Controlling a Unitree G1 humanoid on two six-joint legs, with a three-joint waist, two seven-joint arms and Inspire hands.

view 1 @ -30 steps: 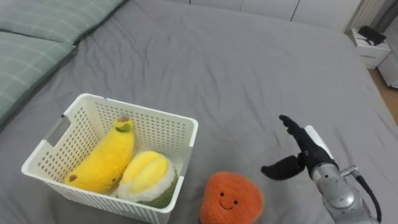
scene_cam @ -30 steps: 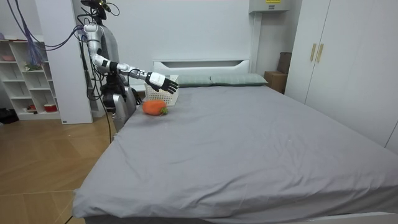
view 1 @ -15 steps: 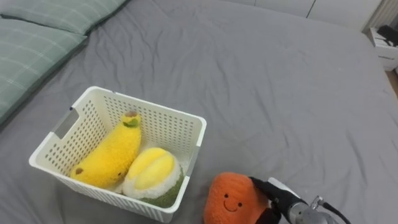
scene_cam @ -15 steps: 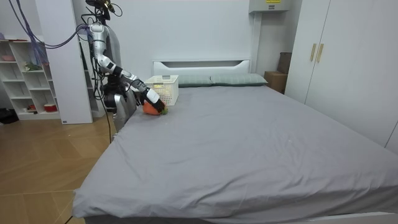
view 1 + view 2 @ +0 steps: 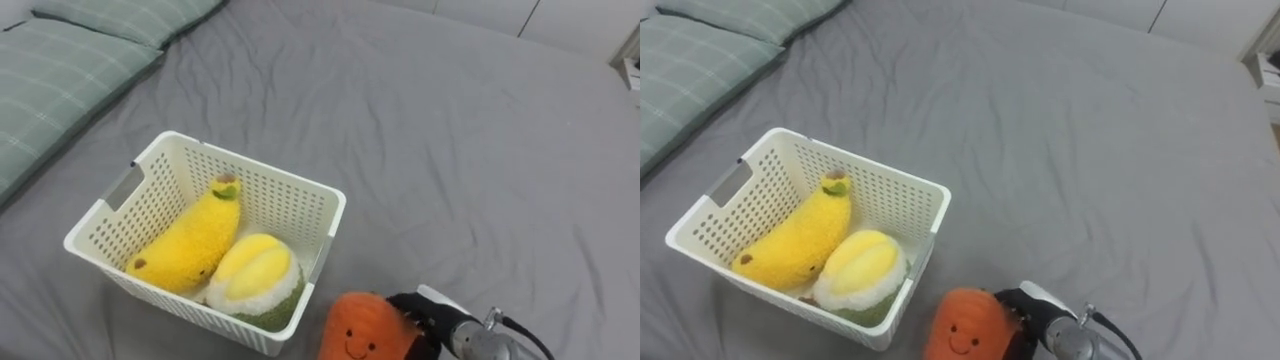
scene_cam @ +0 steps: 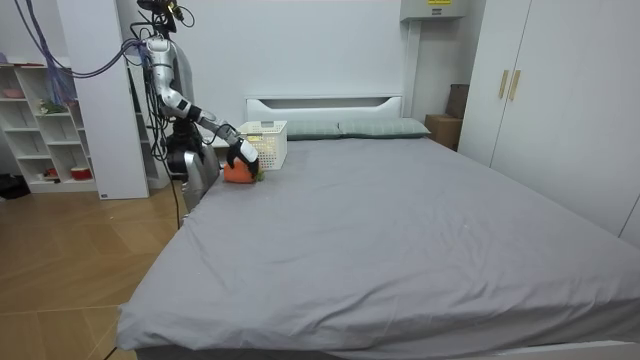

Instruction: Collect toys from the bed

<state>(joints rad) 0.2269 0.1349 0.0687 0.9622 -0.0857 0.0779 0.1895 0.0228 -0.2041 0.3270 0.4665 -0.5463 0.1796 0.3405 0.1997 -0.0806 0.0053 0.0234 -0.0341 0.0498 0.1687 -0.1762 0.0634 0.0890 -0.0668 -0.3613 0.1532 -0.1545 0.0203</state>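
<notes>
An orange plush toy with a smiling face lies on the grey bed at the near edge, just right of a white lattice basket. My right hand sits against the toy's right side, its dark fingers only starting to close round it. Inside the basket lie a yellow banana plush and a round yellow-and-green plush. In the room view I stand at the bed's head corner, with the right hand down on the orange toy in front of the basket.
Green checked pillows lie at the head of the bed, left of the basket. The grey sheet stretches bare to the right and beyond. A white shelf unit stands behind me and wardrobes line the far wall.
My right hand came down from a raised, open pose onto the orange toy and is only starting to close round it. The eye view shifted slightly as I leaned in.
</notes>
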